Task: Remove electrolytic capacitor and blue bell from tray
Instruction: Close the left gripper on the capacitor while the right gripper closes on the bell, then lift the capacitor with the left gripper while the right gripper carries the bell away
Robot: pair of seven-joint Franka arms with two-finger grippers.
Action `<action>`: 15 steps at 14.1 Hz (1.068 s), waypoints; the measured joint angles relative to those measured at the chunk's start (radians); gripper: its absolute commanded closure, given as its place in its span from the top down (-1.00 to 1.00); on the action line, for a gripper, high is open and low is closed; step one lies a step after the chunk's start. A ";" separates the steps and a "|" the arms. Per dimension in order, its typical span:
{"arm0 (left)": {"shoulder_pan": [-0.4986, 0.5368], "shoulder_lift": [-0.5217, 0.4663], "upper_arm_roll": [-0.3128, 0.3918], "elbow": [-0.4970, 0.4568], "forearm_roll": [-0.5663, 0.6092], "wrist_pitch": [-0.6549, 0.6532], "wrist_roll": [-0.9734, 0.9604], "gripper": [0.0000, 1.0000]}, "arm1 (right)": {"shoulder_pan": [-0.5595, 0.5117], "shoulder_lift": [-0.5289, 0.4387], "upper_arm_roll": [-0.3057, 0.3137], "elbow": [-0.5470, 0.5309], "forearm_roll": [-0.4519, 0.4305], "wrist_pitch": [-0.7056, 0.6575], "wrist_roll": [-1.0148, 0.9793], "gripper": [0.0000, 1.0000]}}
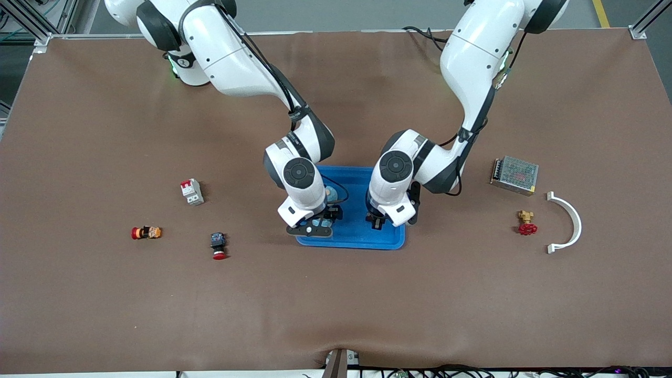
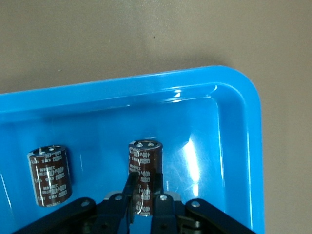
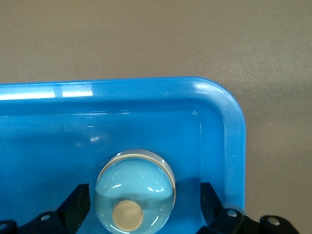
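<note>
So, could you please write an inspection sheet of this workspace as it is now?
Surface: brown table mat, with a wrinkle at the edge nearest the front camera.
Job's things: two dark brown cylindrical capacitors lying on their sides in the blue plastic tray; pale blue domed bell in the same tray.
Clutter: white circuit breaker, red push button, small red-orange part, metal mesh power supply, brass valve with red handle, white curved bracket.
Grippers: left gripper shut on one capacitor; right gripper open around the bell.
Cables: black cables along the table's near edge.
Surroundings: aluminium frame posts at the corners.
</note>
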 measured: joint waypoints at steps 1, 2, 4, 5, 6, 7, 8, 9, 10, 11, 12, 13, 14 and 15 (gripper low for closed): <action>0.000 0.000 0.000 0.001 0.000 0.000 0.000 -1.00 | 0.001 0.000 0.000 0.000 0.000 0.001 0.000 1.00; 0.000 0.000 0.000 0.002 0.000 0.000 0.000 -0.90 | 0.001 0.000 0.000 0.000 0.000 0.001 0.000 0.89; 0.000 0.000 0.000 0.004 0.001 0.000 0.000 -0.76 | 0.001 0.000 0.000 0.000 0.000 0.002 0.000 0.28; 0.000 0.001 0.000 0.004 0.001 0.000 0.000 -0.68 | 0.001 0.000 0.000 0.000 0.000 0.002 0.000 0.16; 0.000 0.002 0.000 0.005 0.002 0.000 0.000 -0.58 | 0.002 0.000 0.000 0.000 0.000 0.002 0.000 0.10; 0.000 0.004 0.000 0.007 0.003 0.000 0.000 -0.47 | 0.002 0.000 0.000 0.000 0.000 0.002 0.000 -0.01; 0.000 0.007 0.000 0.007 0.004 0.000 0.000 -0.20 | 0.002 -0.001 -0.001 0.001 0.000 0.002 0.000 -0.14; -0.001 0.016 0.000 0.007 0.004 -0.001 0.000 -0.04 | 0.002 0.000 -0.001 0.001 0.000 0.003 0.000 -0.22; -0.002 0.027 0.000 0.007 0.004 0.000 0.000 0.03 | 0.002 0.000 -0.001 0.001 0.000 0.003 0.000 -0.22; -0.004 0.038 0.000 0.007 0.004 0.000 0.002 0.03 | 0.002 0.000 -0.001 0.002 0.000 0.003 0.000 -0.21; -0.006 0.046 0.000 0.007 0.005 0.000 0.002 -0.07 | 0.002 0.000 -0.001 0.003 0.000 0.003 0.000 -0.21; -0.008 0.050 0.000 0.007 0.006 0.000 0.002 -0.39 | 0.001 -0.001 -0.003 0.007 0.000 0.003 0.001 -0.21; -0.008 0.050 0.000 0.008 0.008 0.000 0.002 -0.72 | -0.001 -0.005 -0.007 0.013 0.000 -0.002 0.001 -0.21; -0.008 0.050 0.000 0.010 0.009 0.000 0.002 -0.92 | -0.006 -0.013 -0.010 0.021 0.000 -0.027 0.001 -0.21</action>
